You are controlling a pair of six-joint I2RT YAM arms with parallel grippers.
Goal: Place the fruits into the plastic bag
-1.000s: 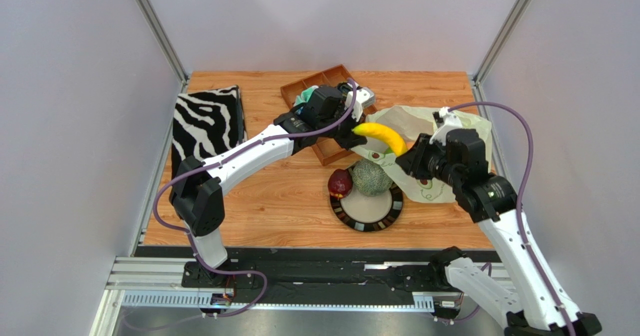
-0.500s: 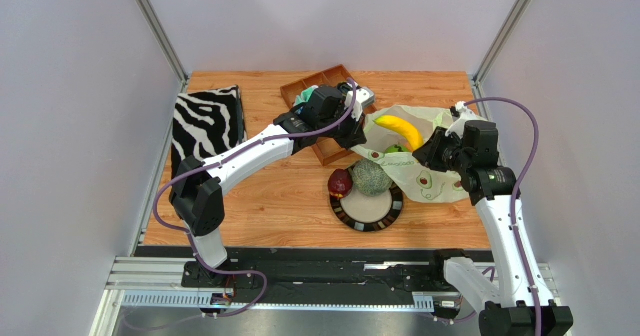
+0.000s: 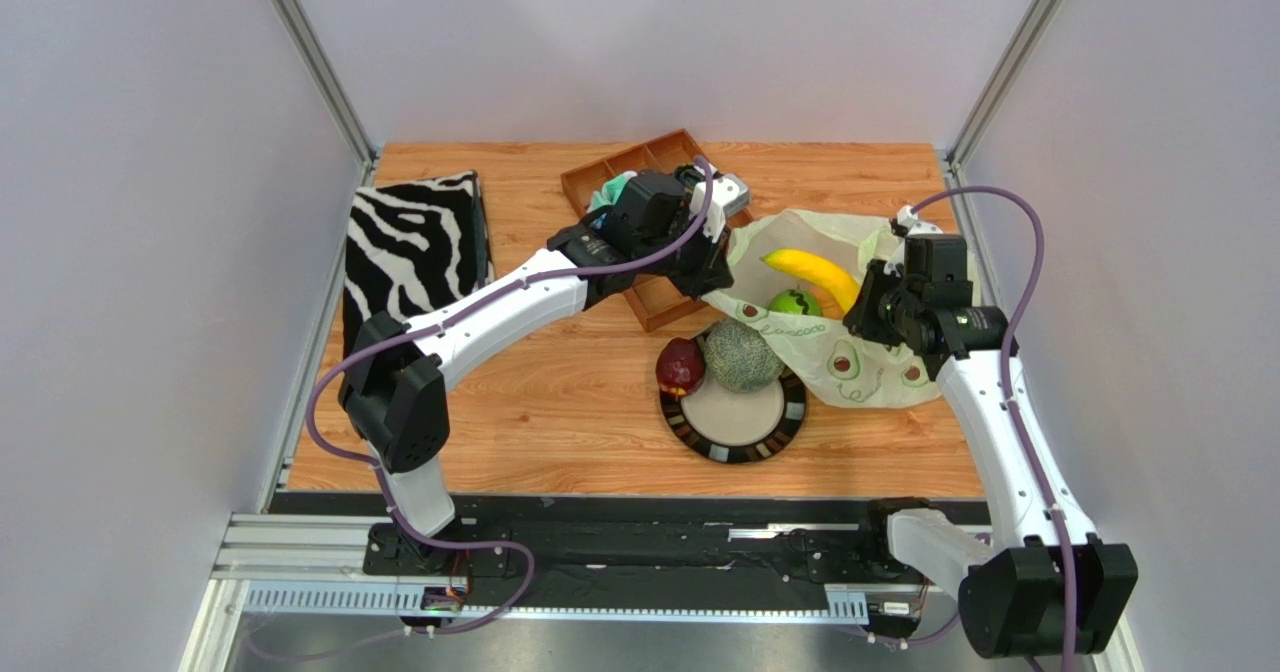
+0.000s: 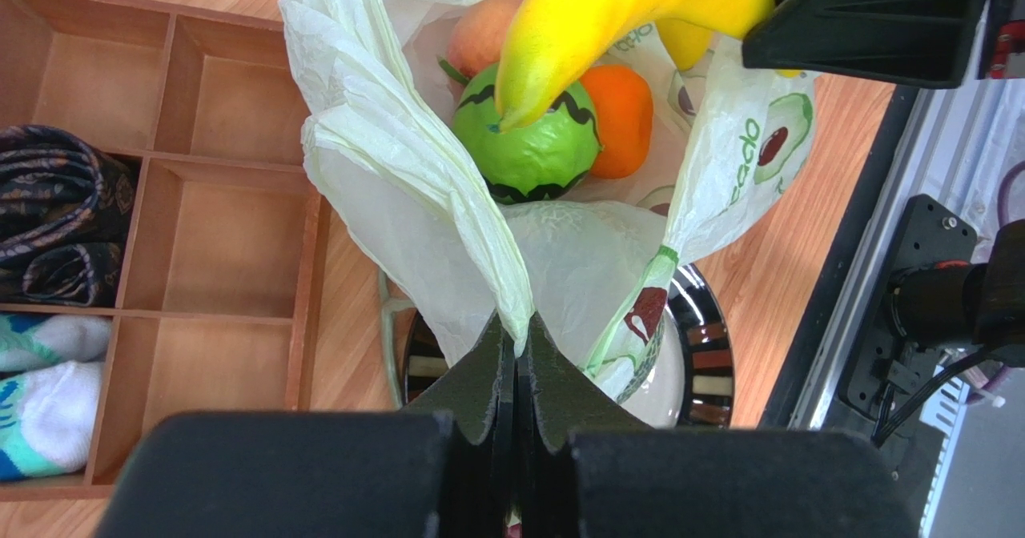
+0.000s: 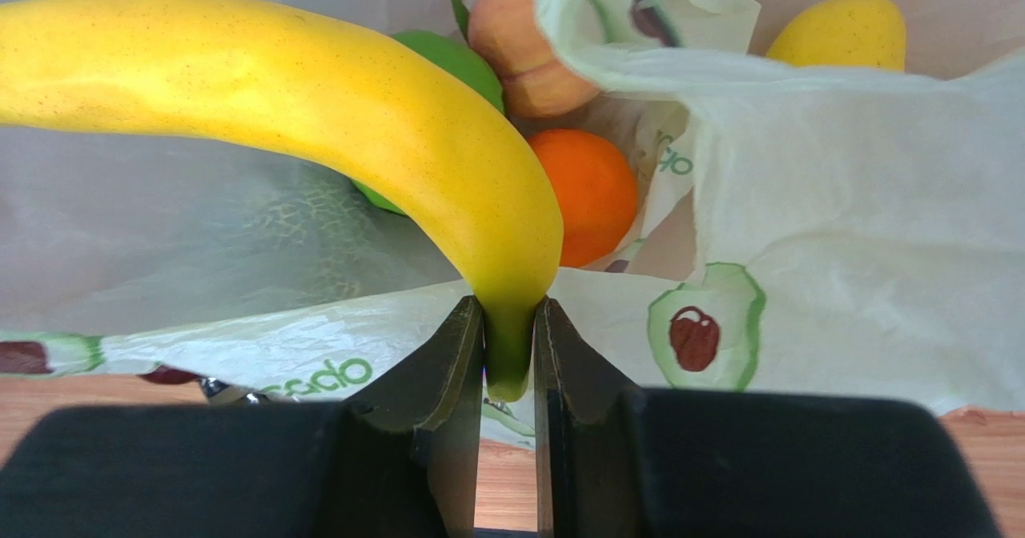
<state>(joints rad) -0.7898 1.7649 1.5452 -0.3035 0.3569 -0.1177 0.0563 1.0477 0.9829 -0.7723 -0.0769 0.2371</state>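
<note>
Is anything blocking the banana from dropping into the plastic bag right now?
Nothing visible does. The left hand pinches the plastic bag's rim, holding the mouth open, and the banana in the right hand hangs over it. Only the green ball and other fruit lie below, inside.

The right arm (image 3: 999, 432) swings out to the right and now stands straighter, its elbow pulled back toward the table's right edge. The right gripper (image 3: 861, 302) goes with it, carrying the banana (image 3: 812, 278) away from the left lip of the plastic bag (image 3: 842, 369), rightward and a little back, so the fruit now hangs over the bag's open mouth. The arm still covers the bag's right part, but the small striped green ball (image 3: 792, 303) now shows inside, just under the banana
</note>
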